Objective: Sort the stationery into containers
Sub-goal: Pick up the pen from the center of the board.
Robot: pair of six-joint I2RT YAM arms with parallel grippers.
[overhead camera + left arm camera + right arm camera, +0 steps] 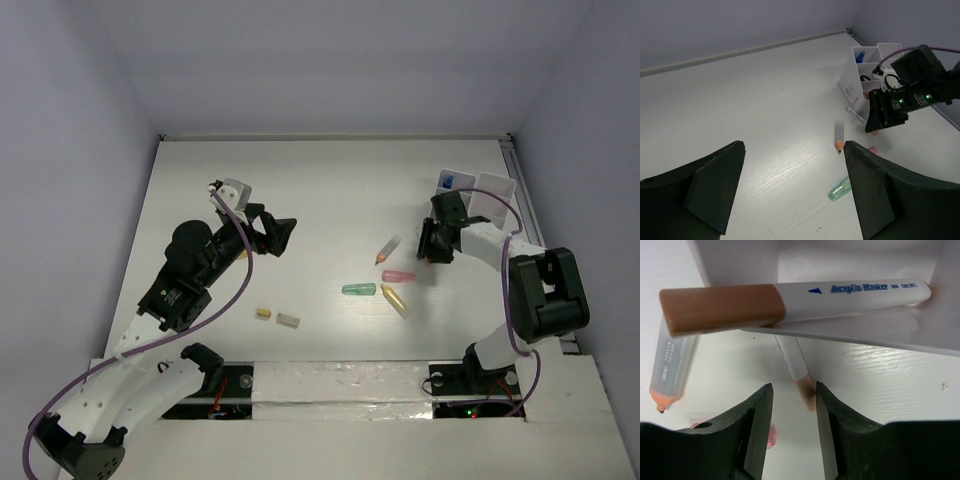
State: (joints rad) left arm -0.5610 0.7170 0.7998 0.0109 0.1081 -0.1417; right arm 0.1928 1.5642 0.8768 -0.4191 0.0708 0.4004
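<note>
Top external view: the white tray [492,188] stands at the far right of the table [300,190], with a blue-capped tube [449,181] in its left compartment. The right gripper [435,248] is just beside the tray's near left corner. In the right wrist view an orange-capped marker [790,302] lies across a tray wall, its white end inside a compartment and its cap sticking out. The jaws stand a little apart. A thin white stick [801,372] with an orange end lies in the gap; it seems not pinched, but the view is too close to be sure.

Left of this gripper lies a clear marker [388,249] with an orange tip. Nearer lie the pink marker [398,276], the green marker [358,289] and the yellow marker [395,300], close together. The yellow eraser [263,313] and the grey eraser [288,320] lie farther left, near the front edge.

The left gripper [280,235] is above the table's left half, its jaws spread wide and holding nothing.
</note>
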